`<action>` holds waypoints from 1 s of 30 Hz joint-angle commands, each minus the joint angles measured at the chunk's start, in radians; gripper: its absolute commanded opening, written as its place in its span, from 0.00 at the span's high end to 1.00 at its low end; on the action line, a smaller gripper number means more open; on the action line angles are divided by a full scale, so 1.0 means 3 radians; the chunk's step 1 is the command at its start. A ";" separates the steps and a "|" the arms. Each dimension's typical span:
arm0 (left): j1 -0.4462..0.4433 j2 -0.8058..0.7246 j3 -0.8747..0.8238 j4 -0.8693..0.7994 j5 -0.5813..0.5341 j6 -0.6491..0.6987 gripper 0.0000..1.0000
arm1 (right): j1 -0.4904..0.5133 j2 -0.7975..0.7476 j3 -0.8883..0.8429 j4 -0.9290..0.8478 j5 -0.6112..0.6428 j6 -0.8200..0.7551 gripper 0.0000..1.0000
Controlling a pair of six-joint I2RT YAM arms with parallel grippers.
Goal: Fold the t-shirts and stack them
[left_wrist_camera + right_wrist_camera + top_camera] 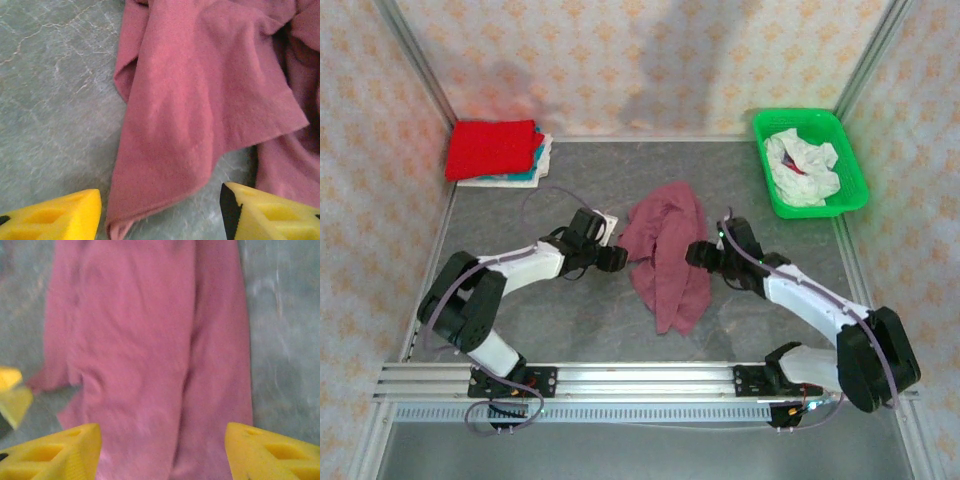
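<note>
A maroon t-shirt (665, 255) lies crumpled in the middle of the grey table. My left gripper (613, 257) is at its left edge and my right gripper (698, 253) at its right edge. In the left wrist view the left gripper (160, 215) is open, its yellow fingers (55, 217) wide apart over a corner of the maroon t-shirt (200, 100). The right gripper (162, 455) is open too, and the maroon t-shirt (145, 340) lies flat below its fingers (272, 452). A folded bright red t-shirt (492, 148) tops a stack at the back left, with teal and white edges (535, 172) under it.
A green plastic basket (798, 114) stands at the back right with a crumpled white t-shirt (800, 165) in it. Patterned walls close in the table on three sides. Bare table (540, 330) lies between the arms' bases and the maroon t-shirt.
</note>
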 commanded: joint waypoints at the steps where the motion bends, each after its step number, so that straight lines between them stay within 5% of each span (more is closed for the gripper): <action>1: -0.0020 0.0169 0.0074 0.0185 -0.0039 -0.0039 0.40 | 0.0196 -0.0147 -0.0156 0.0231 -0.0171 0.0151 0.35; 9: -0.0020 0.0253 0.0169 0.0059 -0.0368 -0.0078 0.98 | 0.0705 0.0172 -0.0331 0.0598 -0.0450 0.0194 0.39; 19: 0.0005 -0.0449 0.0040 -0.0270 -0.1196 -0.0203 1.00 | 0.1483 0.0789 0.0229 -0.0084 0.0002 -0.0258 0.41; 22: 0.0015 -0.0607 -0.0011 -0.0293 -0.1321 -0.0220 1.00 | 0.1576 0.0953 0.0330 -0.0156 0.0187 -0.0261 0.65; 30: 0.0060 -0.0970 -0.0032 -0.0473 -0.1651 -0.0324 1.00 | 0.1581 0.0778 0.0413 -0.0236 0.0707 -0.0202 1.00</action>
